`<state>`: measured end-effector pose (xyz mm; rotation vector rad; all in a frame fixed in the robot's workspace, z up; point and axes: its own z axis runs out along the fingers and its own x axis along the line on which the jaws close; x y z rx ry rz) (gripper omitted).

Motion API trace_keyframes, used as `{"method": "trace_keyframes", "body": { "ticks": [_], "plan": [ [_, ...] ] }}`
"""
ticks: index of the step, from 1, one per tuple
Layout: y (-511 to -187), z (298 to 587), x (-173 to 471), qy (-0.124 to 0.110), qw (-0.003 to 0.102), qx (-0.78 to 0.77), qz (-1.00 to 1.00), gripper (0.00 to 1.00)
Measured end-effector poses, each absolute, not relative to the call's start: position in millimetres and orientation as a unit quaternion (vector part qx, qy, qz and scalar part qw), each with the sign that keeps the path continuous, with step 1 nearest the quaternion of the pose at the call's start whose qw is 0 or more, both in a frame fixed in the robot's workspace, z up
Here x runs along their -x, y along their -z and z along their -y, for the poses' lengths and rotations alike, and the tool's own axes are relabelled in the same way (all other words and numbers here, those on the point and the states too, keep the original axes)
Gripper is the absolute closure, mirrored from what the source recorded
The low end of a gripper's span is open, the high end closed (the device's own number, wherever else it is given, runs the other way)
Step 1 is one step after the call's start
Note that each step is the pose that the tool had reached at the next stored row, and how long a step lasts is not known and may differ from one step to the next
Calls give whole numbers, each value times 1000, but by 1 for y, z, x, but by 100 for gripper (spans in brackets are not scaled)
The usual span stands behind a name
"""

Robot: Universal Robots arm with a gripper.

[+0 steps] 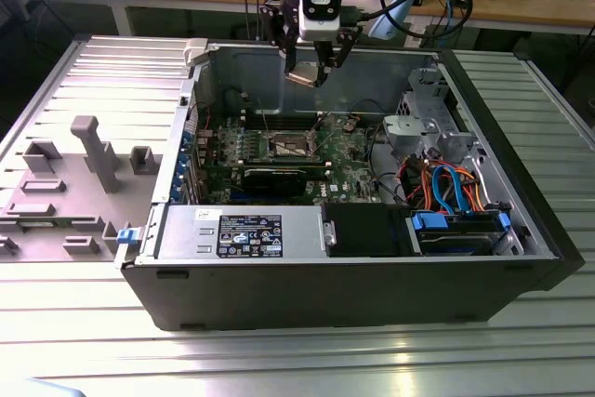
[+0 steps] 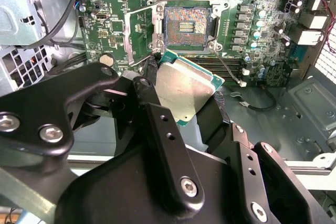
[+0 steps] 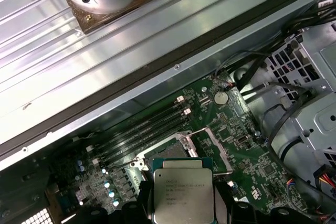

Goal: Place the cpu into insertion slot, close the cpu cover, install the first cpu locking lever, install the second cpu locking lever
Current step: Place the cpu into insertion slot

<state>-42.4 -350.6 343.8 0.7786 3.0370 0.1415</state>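
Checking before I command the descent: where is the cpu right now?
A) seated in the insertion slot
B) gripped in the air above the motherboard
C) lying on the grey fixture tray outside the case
B: the gripper is shut on the cpu, and the insertion slot below it shows its bare contact field.

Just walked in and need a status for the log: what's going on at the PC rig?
The arm's gripper is gripping the chip by its edges and holding it in the air over the open computer case. The socket on the green board is empty, with its contacts exposed. Its metal cover is swung open beside it. The chip is not yet seated and is clear of the socket.
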Motion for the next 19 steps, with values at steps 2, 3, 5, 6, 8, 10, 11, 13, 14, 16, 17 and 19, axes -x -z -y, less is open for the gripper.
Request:
{"method": "trace_keyframes", "body": {
  "ticks": [2, 3, 5, 6, 8, 10, 11, 13, 14, 16, 17, 19],
  "plan": [
    [-344, 351, 42, -45, 2, -249, -967, 45],
    [-344, 351, 42, -45, 2, -250, -967, 45],
    [-344, 351, 42, -45, 2, -251, -967, 45],
    [-344, 351, 42, -45, 2, -251, -967, 45],
    [-344, 351, 42, -45, 2, -252, -967, 45],
    [-344, 351, 42, -45, 2, -253, -966, 45],
    [-344, 351, 42, -45, 2, -253, -966, 45],
    [-344, 351, 42, -45, 2, -254, -966, 45],
    [-344, 351, 42, -45, 2, -254, -966, 45],
    [-344, 351, 42, -45, 2, -255, -966, 45],
    [-344, 351, 42, -45, 2, -256, -966, 45],
    [-344, 351, 42, -45, 2, -256, -965, 45]
  ]
}}
